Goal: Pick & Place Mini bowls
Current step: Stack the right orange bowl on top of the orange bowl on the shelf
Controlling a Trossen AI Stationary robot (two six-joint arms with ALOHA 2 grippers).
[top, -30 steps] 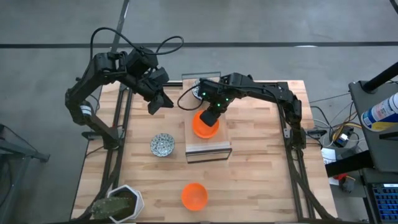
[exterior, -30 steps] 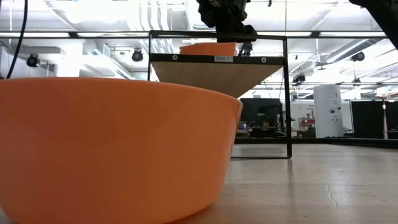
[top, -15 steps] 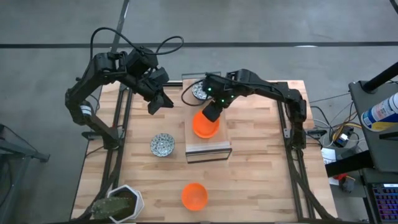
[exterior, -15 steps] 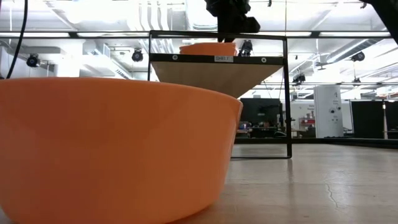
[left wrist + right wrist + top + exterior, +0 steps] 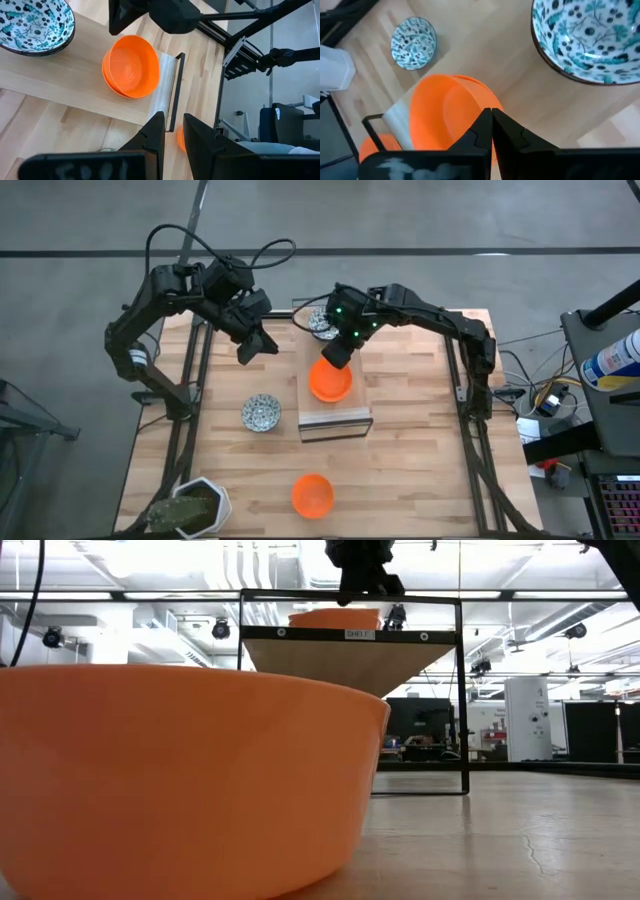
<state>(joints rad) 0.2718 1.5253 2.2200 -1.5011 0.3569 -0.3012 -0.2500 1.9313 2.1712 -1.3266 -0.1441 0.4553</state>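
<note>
Two nested orange mini bowls rest on the wooden top of a black-framed shelf (image 5: 335,423). A blue-patterned bowl (image 5: 321,323) (image 5: 587,40) sits on the same top, farther back. My right gripper (image 5: 339,359) (image 5: 491,114) hovers shut just above the orange bowls' far rim, apart from them in the low view (image 5: 352,595). A second patterned bowl (image 5: 261,413) and a third orange bowl (image 5: 312,494) (image 5: 180,780) stand on the table. My left gripper (image 5: 247,352) (image 5: 173,131) waits raised left of the shelf, narrowly open.
The shelf (image 5: 350,635) stands at the table's middle, its top raised on thin black posts. A white angular pot with a green plant (image 5: 192,507) sits at the near left corner. Bare wood lies right of the shelf and along the near right side.
My right gripper has drawn back from over the orange bowls on the shelf toward the table's far edge and risen slightly. The bowls have stayed where they were on the shelf top.
</note>
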